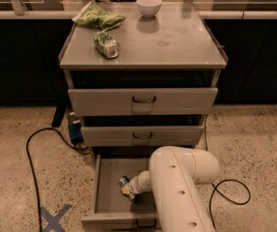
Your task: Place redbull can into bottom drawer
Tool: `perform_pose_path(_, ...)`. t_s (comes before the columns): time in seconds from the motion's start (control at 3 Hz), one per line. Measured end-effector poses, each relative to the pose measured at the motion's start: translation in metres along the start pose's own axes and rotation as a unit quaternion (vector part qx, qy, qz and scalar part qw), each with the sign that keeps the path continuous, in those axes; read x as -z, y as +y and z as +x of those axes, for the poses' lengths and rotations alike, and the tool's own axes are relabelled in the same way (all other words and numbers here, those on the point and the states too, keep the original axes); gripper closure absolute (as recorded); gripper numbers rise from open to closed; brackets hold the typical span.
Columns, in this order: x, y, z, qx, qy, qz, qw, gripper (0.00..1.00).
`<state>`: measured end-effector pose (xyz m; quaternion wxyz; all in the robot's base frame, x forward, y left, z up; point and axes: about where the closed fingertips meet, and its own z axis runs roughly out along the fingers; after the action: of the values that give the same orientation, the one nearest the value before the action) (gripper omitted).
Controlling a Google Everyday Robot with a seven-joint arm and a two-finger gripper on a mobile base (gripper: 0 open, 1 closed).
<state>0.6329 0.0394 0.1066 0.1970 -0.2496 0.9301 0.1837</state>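
Note:
The bottom drawer (110, 178) is pulled open at the foot of the grey cabinet, showing its flat grey floor. The redbull can (124, 181) is down inside the drawer near the middle, only part of it showing. My gripper (128, 189) reaches into the drawer from the right, right at the can; the white arm (176, 187) hides most of it. I cannot tell whether the gripper still grasps the can.
A green can (105, 44) lies on its side on the cabinet top, with a green chip bag (98, 17) and a white bowl (148, 6) behind. The two upper drawers are slightly open. A black cable (32, 153) runs over the floor at left. A blue X mark (55, 217) is on the floor.

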Motion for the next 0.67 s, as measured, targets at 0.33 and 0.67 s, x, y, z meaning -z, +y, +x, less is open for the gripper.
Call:
perform_pose_path(0.33, 0.0, 0.0, 0.0, 0.0, 0.0, 0.0, 1.0, 0.08)
perform_pose_path(0.67, -0.0001, 0.0001, 0.0001, 0.0, 0.0, 0.0, 1.0, 0.0)
